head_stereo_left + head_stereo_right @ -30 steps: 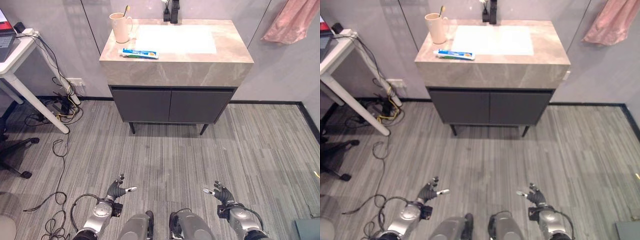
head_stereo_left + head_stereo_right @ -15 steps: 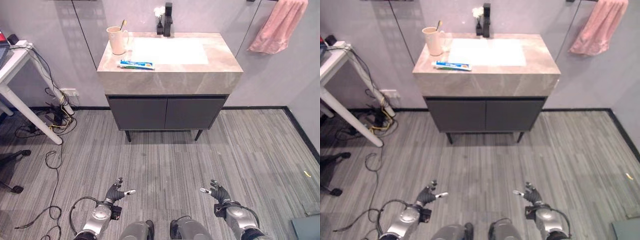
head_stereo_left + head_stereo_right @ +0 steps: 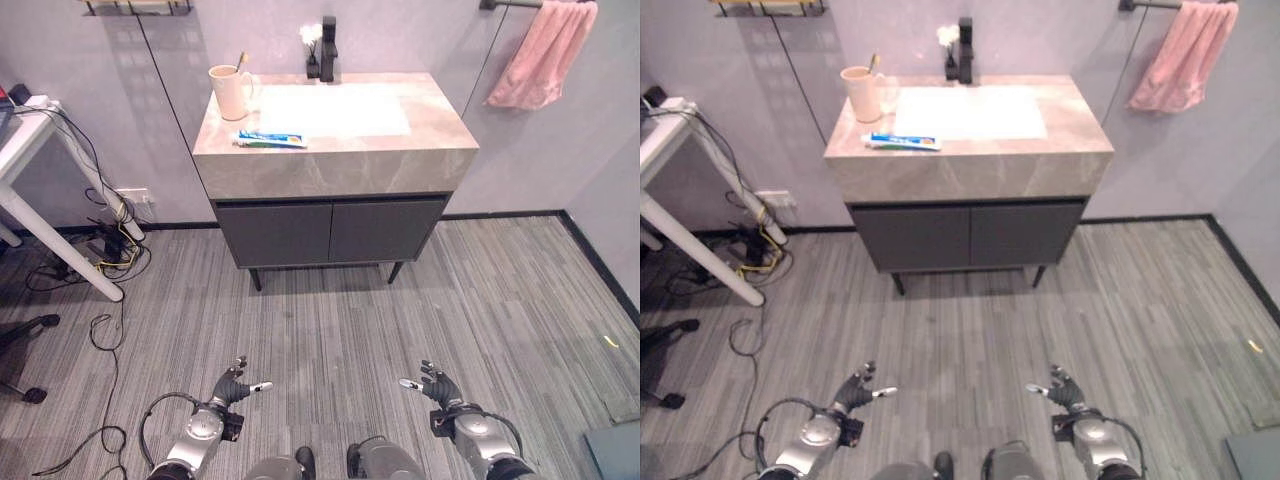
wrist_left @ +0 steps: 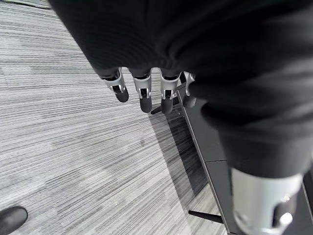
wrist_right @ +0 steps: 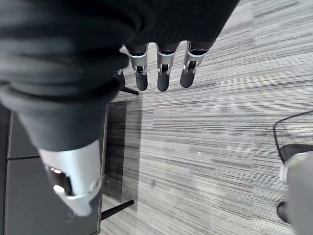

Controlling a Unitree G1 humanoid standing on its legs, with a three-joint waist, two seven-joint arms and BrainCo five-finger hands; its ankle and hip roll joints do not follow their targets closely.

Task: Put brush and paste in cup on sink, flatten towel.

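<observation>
Both hands, left [image 3: 232, 385] & right [image 3: 436, 384], fingers apart, empty, at frame bottom; paste [image 3: 271, 139] beside cup [image 3: 229, 91] on sink [image 3: 400, 150], upper centre.

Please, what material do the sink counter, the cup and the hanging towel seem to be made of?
The sink counter looks like polished beige stone or a stone-look slab: it has pale veins and a soft sheen. The cup seems glazed ceramic, or maybe plastic: smooth, cream, with a handle. The towel looks like soft pink cloth, hanging in loose folds from a bar.

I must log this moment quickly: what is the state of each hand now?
Left hand: open, fingers relaxed, holding nothing.
Right hand: open, fingers relaxed, holding nothing.
</observation>
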